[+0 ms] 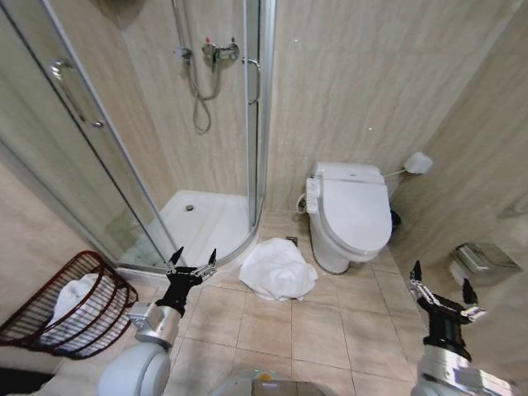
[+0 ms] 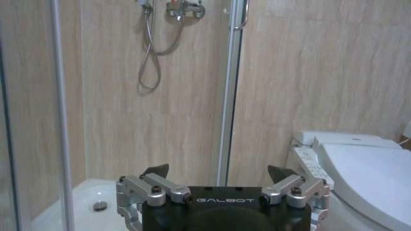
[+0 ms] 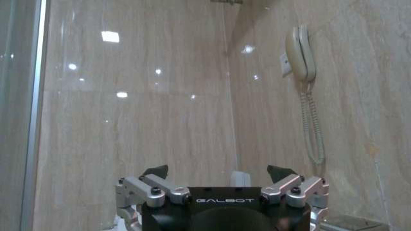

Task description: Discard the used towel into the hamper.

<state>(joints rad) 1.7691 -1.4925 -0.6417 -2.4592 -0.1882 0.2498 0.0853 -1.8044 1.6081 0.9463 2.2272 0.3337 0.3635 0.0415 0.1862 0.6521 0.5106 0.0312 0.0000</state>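
So over at the far left edge of the tiled floor sits the hamper [image 1: 70, 307], a dark reddish-brown wire basket leaning over on its side a bit, with a white cloth [image 1: 73, 299] already lying inside it. Just right of that, the left hand [image 1: 192, 257] hovers above the floor by the curved front lip of the shower tray [image 1: 202, 223], its fingers spread wide apart and nothing held between them; the left wrist view shows the same thing, two dark fingertips [image 2: 156, 170] standing well apart with only the shower wall and hose [image 2: 151, 57] behind them. The glass shower enclosure [image 1: 99, 148] takes up the back left corner of the room. Near the middle of the floor, right where the shower tray's curve ends, the used towel [image 1: 277, 268] lies in a crumpled white heap, touching the floor and sitting just beside the base of the toilet [image 1: 348, 213]. The left hand is near the towel but clearly apart from it, off to its left. The toilet has its lid down and stands against the back wall. Further right, the right hand [image 1: 442, 285] is held up over the right side of the floor, also wide open and holding nothing. Its wrist view shows a wall phone [image 3: 301, 54] with a coiled cord on the tiled wall ahead.
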